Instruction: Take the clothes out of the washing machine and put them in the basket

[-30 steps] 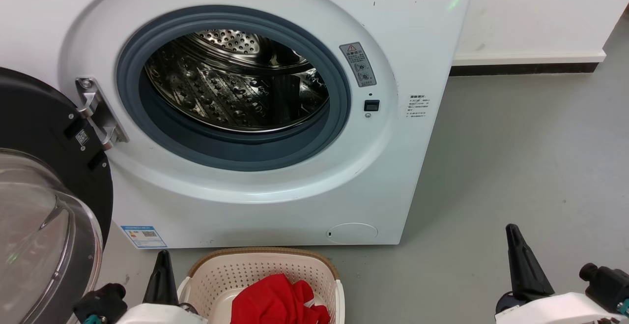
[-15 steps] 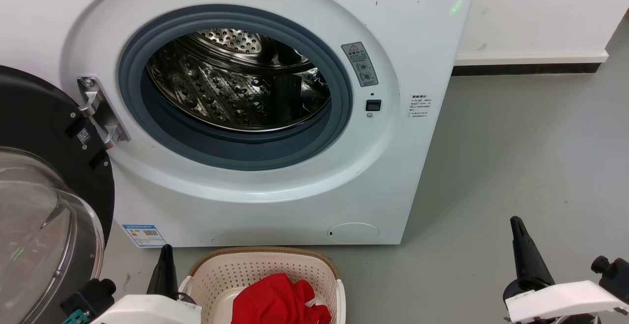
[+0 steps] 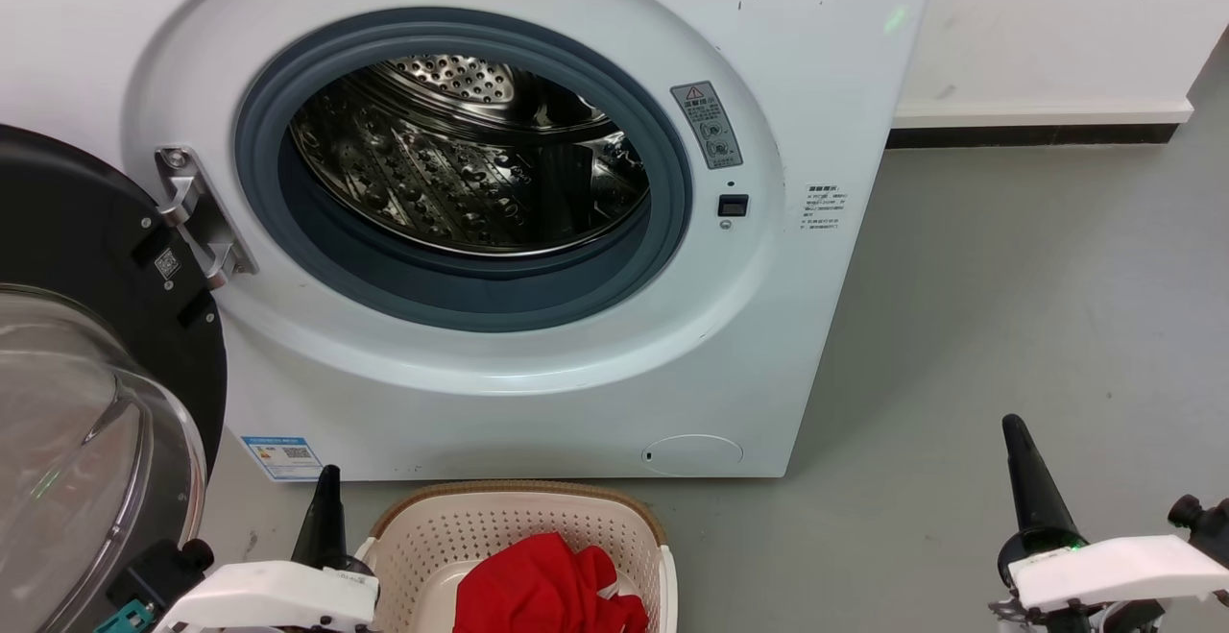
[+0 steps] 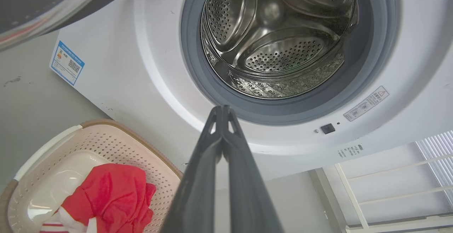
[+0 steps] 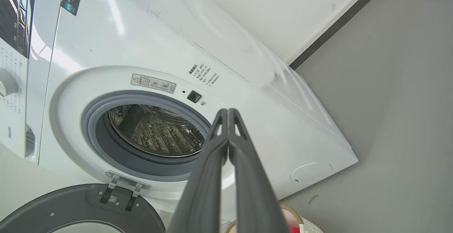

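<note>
A smooth grey floor (image 3: 1008,306) is spreading across the head view from 2 to 5 o'clock. It is meeting a white wall (image 3: 1037,28) with a black skirting strip (image 3: 1027,134) at 1 o'clock. The large white front-loading washing machine (image 3: 826,85) is standing on this floor. Its grey-rimmed porthole is gaping at 11 o'clock and showing a bare perforated steel drum (image 3: 461,172). The black-framed glass door (image 3: 67,230) is hanging wide open at 9 o'clock.

The cream-white perforated plastic basket (image 3: 518,518) with a brown woven-look rim is sitting on the floor at 6 o'clock, just in front of the machine. The bright red fabric clothes (image 3: 538,590) with white trim are lying bunched inside it.

The left gripper (image 4: 222,110) is hovering at 7 o'clock, just beside the basket. Its fingers are pressing together around nothing. The right gripper (image 5: 228,112) is hanging over bare floor at 4 o'clock, likewise clenched and empty.
</note>
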